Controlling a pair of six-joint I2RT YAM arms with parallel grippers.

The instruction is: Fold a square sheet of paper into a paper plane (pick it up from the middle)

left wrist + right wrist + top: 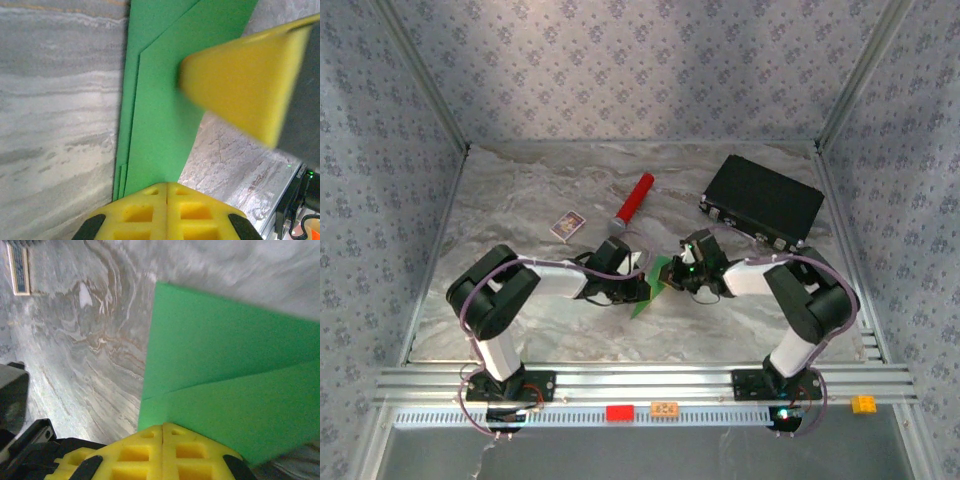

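The left gripper (166,194) and the right gripper (163,434) are both shut, the left keeping the folded green sheet of paper (643,303) still and the right pressing along its top, over the middle of the marble counter (520,200). In the top view the sheet's long axis runs far-right to near-left, with its narrow end toward the arm bases. A black case (765,200) sits far right. The red cylinder (634,203) and a small card (567,226) lie beyond the left gripper.

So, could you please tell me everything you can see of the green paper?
The green paper is thin, bright green and partly folded: overlapping layers with straight creases show in both wrist views. It sits between the arms over the marbled table, kept in place by the shut left gripper while the shut right gripper presses along its top.
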